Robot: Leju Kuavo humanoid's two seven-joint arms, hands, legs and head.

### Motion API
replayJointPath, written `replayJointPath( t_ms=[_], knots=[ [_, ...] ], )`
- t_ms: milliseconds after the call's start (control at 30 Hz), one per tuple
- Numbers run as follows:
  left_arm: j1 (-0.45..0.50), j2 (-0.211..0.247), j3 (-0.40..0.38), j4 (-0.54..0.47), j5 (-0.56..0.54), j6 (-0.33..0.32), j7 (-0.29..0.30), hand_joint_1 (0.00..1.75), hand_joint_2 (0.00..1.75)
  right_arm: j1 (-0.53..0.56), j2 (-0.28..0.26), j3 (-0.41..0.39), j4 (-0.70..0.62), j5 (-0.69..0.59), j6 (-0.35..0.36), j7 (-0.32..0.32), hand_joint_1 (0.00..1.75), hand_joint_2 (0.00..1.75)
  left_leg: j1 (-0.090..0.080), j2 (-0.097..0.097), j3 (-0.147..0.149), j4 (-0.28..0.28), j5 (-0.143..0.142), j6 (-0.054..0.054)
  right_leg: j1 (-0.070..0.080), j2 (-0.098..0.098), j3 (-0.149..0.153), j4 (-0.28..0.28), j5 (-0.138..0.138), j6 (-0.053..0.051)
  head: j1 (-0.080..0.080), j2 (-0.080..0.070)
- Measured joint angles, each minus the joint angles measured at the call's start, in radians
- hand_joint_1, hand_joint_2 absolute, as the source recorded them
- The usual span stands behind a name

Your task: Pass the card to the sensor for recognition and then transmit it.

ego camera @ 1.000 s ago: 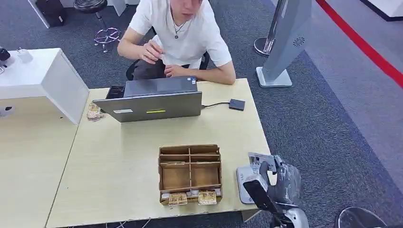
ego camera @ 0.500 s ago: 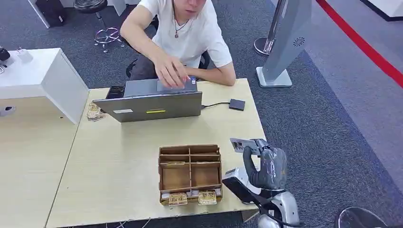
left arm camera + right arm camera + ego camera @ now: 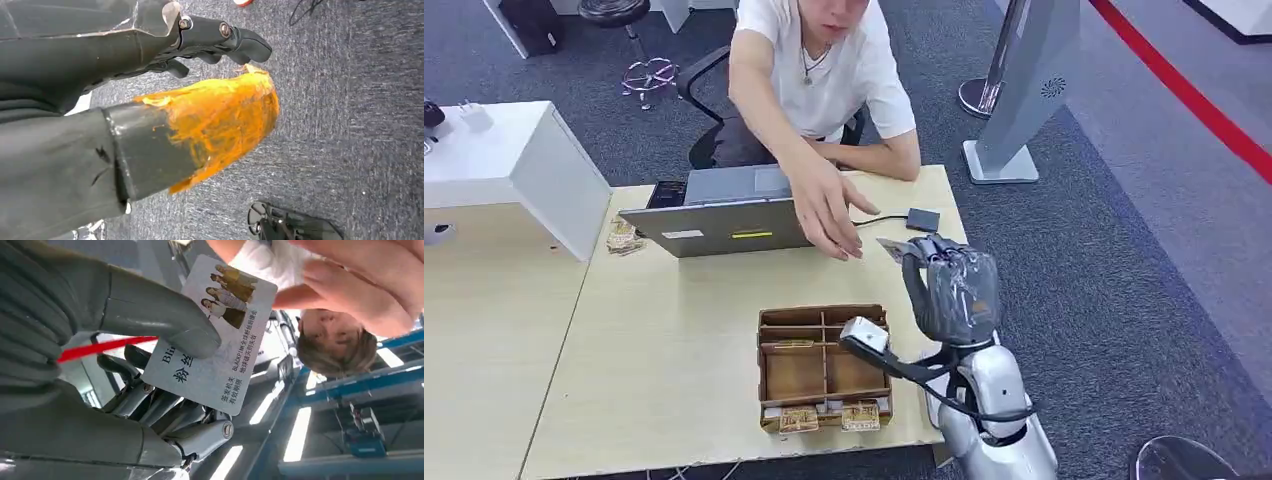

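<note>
My right hand (image 3: pixel 951 287) is raised over the table's right side and pinches a white printed card (image 3: pixel 894 247) at its top. In the right wrist view the thumb (image 3: pixel 160 315) presses the card (image 3: pixel 220 340) against the darker fingers (image 3: pixel 175 425). A person seated behind the table stretches an open hand (image 3: pixel 829 212) toward the card, close to it but apart; that hand (image 3: pixel 365 285) also fills a corner of the right wrist view. A small dark box (image 3: pixel 922 220) wired to the laptop lies just beyond the card. My left hand (image 3: pixel 200 100) hangs over grey carpet, holding nothing.
A wooden compartment box (image 3: pixel 824 365) stands near the table's front edge, beside my right arm. An open grey laptop (image 3: pixel 744 222) sits at the back of the light wood table (image 3: pixel 664 330). A white cabinet (image 3: pixel 519 165) is at the left, a grey stand (image 3: pixel 1024 90) at the right.
My right hand has raised the card higher from above the table's front right corner and carried it forward toward the person. The person's hand left the laptop and reached out to the card.
</note>
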Motion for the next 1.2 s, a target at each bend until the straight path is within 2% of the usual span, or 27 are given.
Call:
replayJointPath(
  t_ms=[167,300,333,367,633,933,1200],
  knots=[
    [-0.001,-0.003,-0.007,0.0,-0.003,-0.004,-0.003,0.0,0.0,-0.068,0.0,0.038,0.016,0.055,0.0,0.052,1.75,1.75,0.0,0.0,0.0,0.0,0.0,0.0,0.0,0.0,0.0,0.0,0.0,0.0,0.0,0.0],
    [-0.002,-0.007,-0.011,0.0,-0.004,-0.005,-0.003,0.0,0.0,-0.104,0.0,0.074,0.035,0.038,0.0,0.06,1.75,1.75,0.0,0.0,0.0,0.0,0.0,0.0,0.0,0.0,0.0,0.0,0.0,0.0,0.0,0.0],
    [-0.003,-0.008,-0.012,0.0,-0.005,-0.005,-0.003,0.0,0.0,-0.11,0.0,0.08,0.037,0.03,0.0,0.06,1.62,1.75,0.0,0.0,0.0,0.0,0.0,0.0,0.0,0.0,0.0,0.0,0.0,0.0,0.0,0.0],
    [-0.004,-0.009,-0.012,0.0,-0.004,-0.005,-0.003,0.0,0.0,-0.115,0.0,0.089,0.041,0.019,0.0,0.058,0.0,1.75,0.0,0.0,0.0,0.0,0.0,0.0,0.0,0.0,0.0,0.0,0.0,0.0,0.0,0.0],
    [-0.006,-0.01,-0.013,0.0,-0.004,-0.005,-0.003,0.0,0.0,-0.127,0.0,0.142,0.062,-0.032,0.0,0.034,0.0,1.75,0.0,0.0,0.0,0.0,0.0,0.0,0.0,0.0,0.0,0.0,0.0,0.0,0.0,0.0],
    [-0.005,-0.01,-0.013,0.0,0.002,-0.004,-0.005,0.0,0.0,-0.109,0.0,0.157,0.053,-0.051,0.0,0.015,0.0,1.75,0.0,0.0,0.0,0.0,0.0,0.0,0.0,0.0,0.0,0.0,0.0,0.0,0.0,0.0],
    [-0.004,-0.01,-0.013,0.0,0.006,0.002,-0.005,0.0,0.0,-0.05,0.0,0.158,0.008,-0.117,0.0,-0.044,0.0,1.75,0.0,0.0,0.0,0.0,0.0,0.0,0.0,0.0,-0.001,0.0,0.0,0.0,0.0,0.0]
  ],
)
